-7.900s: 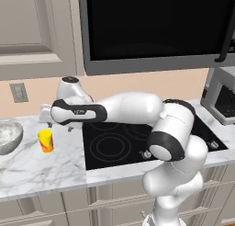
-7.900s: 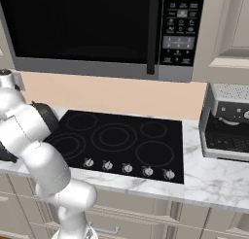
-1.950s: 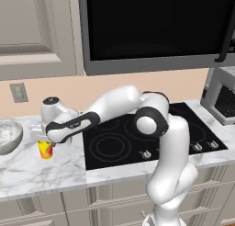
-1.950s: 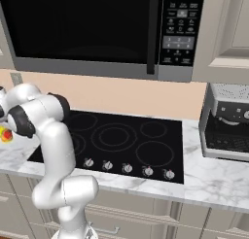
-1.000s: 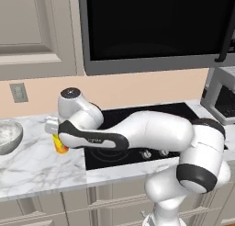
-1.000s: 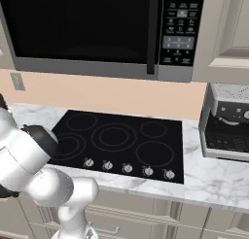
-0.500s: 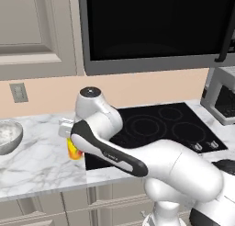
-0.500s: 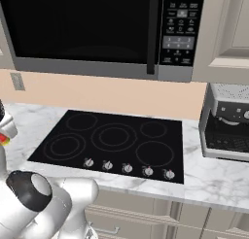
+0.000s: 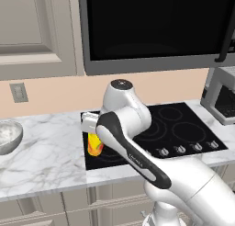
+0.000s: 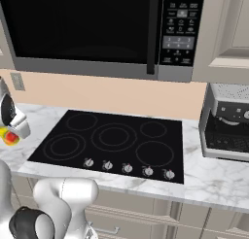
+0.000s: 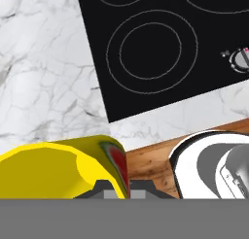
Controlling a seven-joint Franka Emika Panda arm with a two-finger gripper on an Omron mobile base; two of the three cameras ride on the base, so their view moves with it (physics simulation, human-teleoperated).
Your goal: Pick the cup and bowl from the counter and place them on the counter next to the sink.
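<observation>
The tool (image 9: pixel 93 137) is clenched on the cup (image 9: pixel 95 144), holding it above the cooktop's (image 9: pixel 174 128) 9 o'clock edge. The bowl (image 9: pixel 9 136) rests on the tabletop (image 9: pixel 46 151), well apart at the cup's 9 o'clock.

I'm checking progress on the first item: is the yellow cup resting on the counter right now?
No. In the left base view the cup hangs in the gripper, lifted above the cooktop's left edge.

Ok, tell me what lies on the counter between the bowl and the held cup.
Nothing: in the left base view, bare marble counter runs from the bowl to the cup in the shut gripper.
</observation>
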